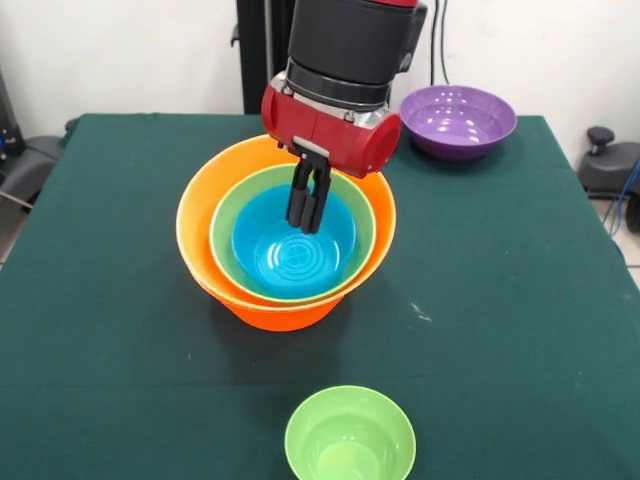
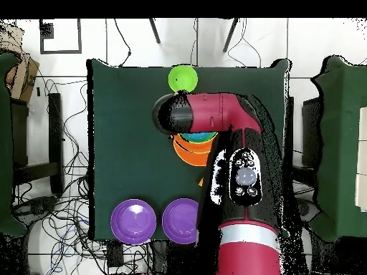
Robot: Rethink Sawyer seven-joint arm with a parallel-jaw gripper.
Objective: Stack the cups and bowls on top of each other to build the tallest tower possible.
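Observation:
The tower stands mid-table in the front view: a large orange bowl point(image 1: 285, 235) holds a green bowl point(image 1: 225, 235), which holds a blue bowl point(image 1: 292, 255). My gripper point(image 1: 308, 222) hangs over the blue bowl near its far rim, its fingers close together with nothing between them. In the overhead view the arm covers most of the tower; only slivers of the orange bowl point(image 2: 188, 152) and blue bowl point(image 2: 198, 136) show. A loose green bowl point(image 1: 350, 437) sits at the near edge. A purple bowl point(image 1: 458, 120) sits far right. No cups are in view.
The overhead view shows two purple bowls point(image 2: 133, 220) point(image 2: 180, 220) side by side near the robot's base, and the loose green bowl point(image 2: 182, 76) at the table's far edge. The green tablecloth point(image 1: 520, 300) covers the table.

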